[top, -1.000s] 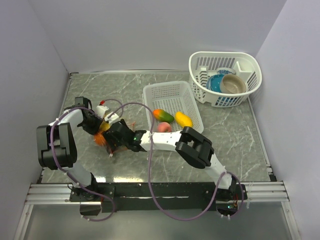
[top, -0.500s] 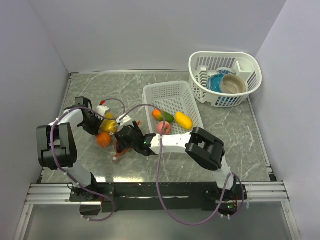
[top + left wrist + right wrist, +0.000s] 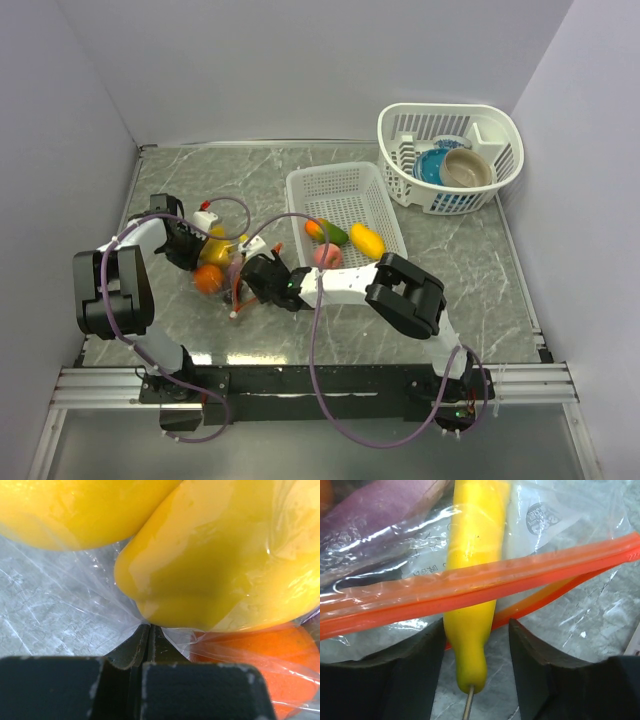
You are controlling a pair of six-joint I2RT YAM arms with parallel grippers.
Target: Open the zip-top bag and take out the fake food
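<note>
The zip-top bag (image 3: 222, 272) lies on the table at the left, with yellow (image 3: 213, 250) and orange (image 3: 207, 280) fake food inside. My left gripper (image 3: 193, 250) is shut on the bag's clear plastic (image 3: 75, 610), close under a big yellow fruit (image 3: 215, 570) and an orange one (image 3: 260, 655). My right gripper (image 3: 252, 278) is open at the bag's mouth. In the right wrist view, a long yellow piece (image 3: 470, 630) pokes out under the orange-red zip strip (image 3: 485, 582), between the open fingers (image 3: 415, 665). A dark purple piece (image 3: 375, 515) lies inside the bag.
A white slotted basket (image 3: 340, 185) right of the bag holds a green-orange (image 3: 327, 232), a yellow (image 3: 367, 240) and a pink-red (image 3: 327, 256) piece. A white dish rack (image 3: 495, 125) with bowls stands at the back right. Walls close in on the left, back and right.
My right gripper has drawn back to the right, off the top of the bag, uncovering the yellow and orange food. The left gripper has held its place on the bag.
</note>
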